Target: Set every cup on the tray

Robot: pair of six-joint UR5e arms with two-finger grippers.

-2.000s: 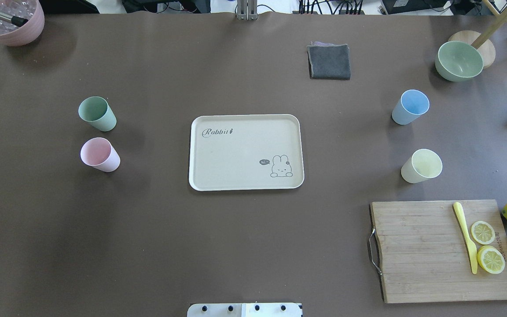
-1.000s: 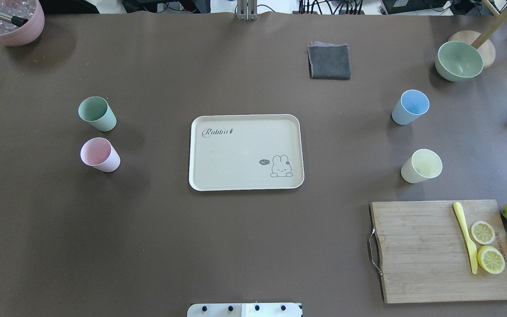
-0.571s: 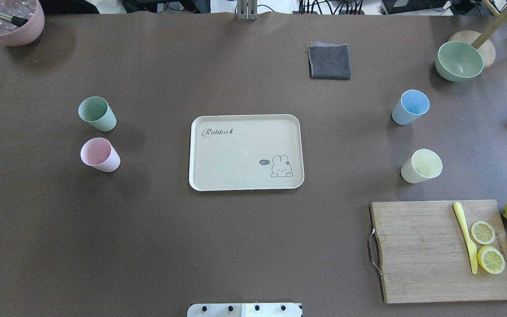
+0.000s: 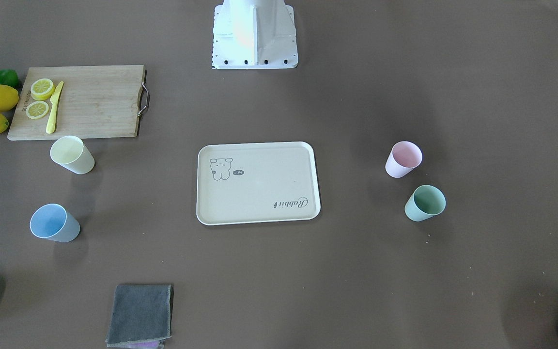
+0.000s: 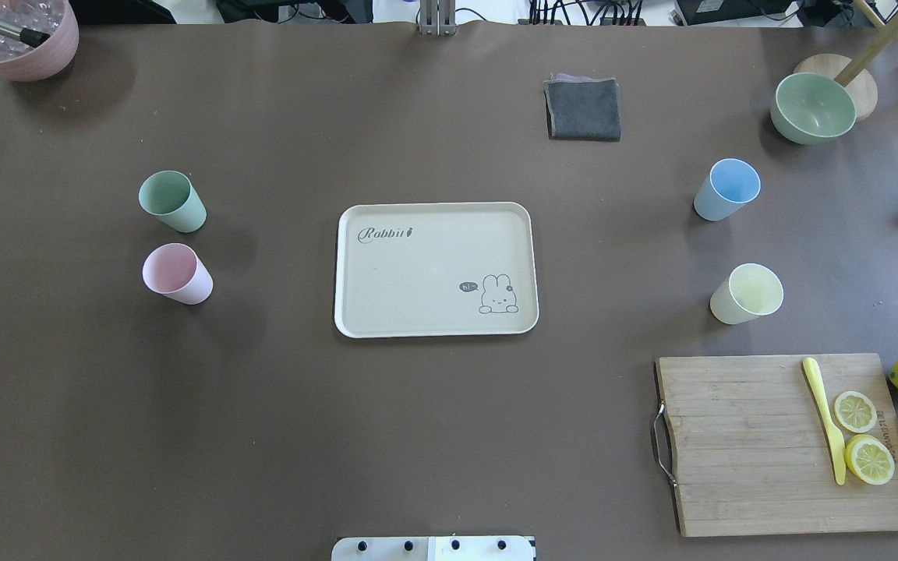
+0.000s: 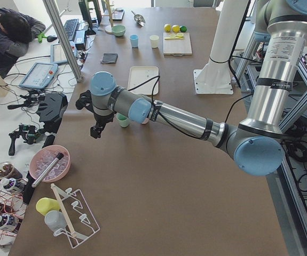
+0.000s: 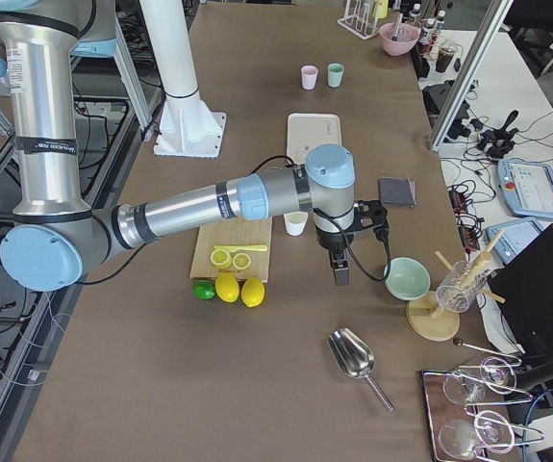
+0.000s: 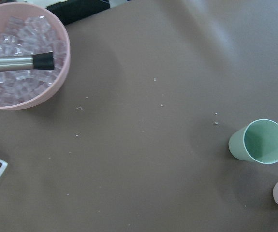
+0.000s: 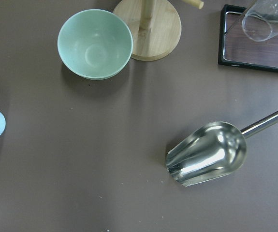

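Observation:
The cream tray (image 5: pixel 418 269) lies mid-table with nothing on it. The mint green cup (image 5: pixel 172 201) and the pink cup (image 5: pixel 177 273) stand to its left. The light blue cup (image 5: pixel 726 189) and the pale yellow cup (image 5: pixel 746 294) stand to its right. All stand upright on the table. My left gripper (image 6: pixel 95 130) hovers beyond the mint green cup (image 8: pixel 258 141), outside the overhead view. My right gripper (image 7: pixel 340 277) hovers past the blue cup near the green bowl. I cannot tell whether either is open or shut.
A wooden cutting board (image 5: pixel 737 444) with lemon slices and a yellow knife lies front right, whole lemons beside it. A grey cloth (image 5: pixel 583 109), a green bowl (image 5: pixel 812 107) and a metal scoop (image 9: pixel 206 153) are at the back right. A pink pot of ice (image 5: pixel 16 39) is back left.

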